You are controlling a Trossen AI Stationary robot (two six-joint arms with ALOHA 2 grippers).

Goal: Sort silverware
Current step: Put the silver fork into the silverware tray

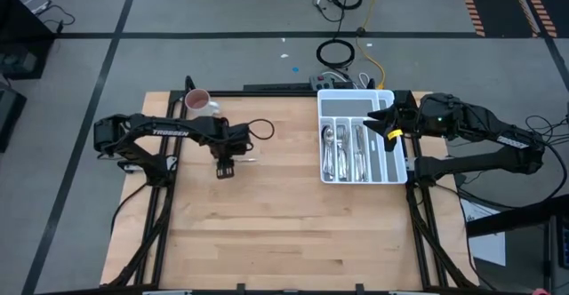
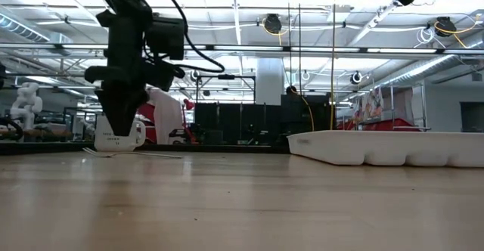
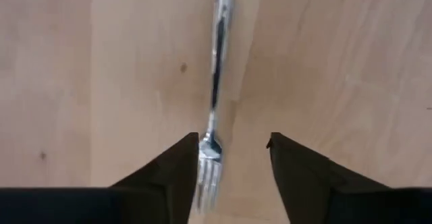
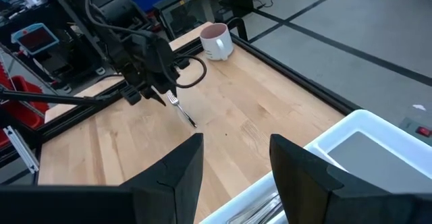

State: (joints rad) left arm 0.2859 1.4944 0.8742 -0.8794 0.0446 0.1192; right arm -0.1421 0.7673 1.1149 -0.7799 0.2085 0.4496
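Left gripper (image 1: 225,169) hangs low over the pale wooden tabletop (image 1: 267,224), toward the table's 10 o'clock region seen from above. Its two dark fingers (image 3: 169,180) stand spread, not pinching anything. In the left wrist view a slim shiny silver fork (image 3: 214,109) lies flat on the wood, tines in the gap between the fingers, closer to one finger than the other; whether that finger touches the tines I cannot tell. The handle runs straight out away from the gripper. In the high view the fork (image 1: 246,160) shows only as a thin glint at about 2 o'clock of the gripper. The right wrist view shows the same fork (image 4: 182,109) on the table with its tines just under the left gripper (image 4: 164,97).

Rest of the silverware (image 1: 347,151): a bundle of shiny metal pieces lies lengthwise in the long compartments of the white compartmented plastic cutlery tray (image 1: 356,94), which sits at the table's 2 o'clock edge. In the high view they are, from left to right, spoons, forks and knives.

Right gripper (image 1: 380,122) hovers above that tray, over its right-hand compartments. Its fingers (image 4: 172,177) stand apart with nothing between them.

White mug with a pink inside (image 1: 198,103) stands upright at about 11 o'clock of the left gripper, well apart from the fork. In the low view the mug (image 2: 119,136) sits behind the left gripper (image 2: 119,126), whose tips are near the tabletop.
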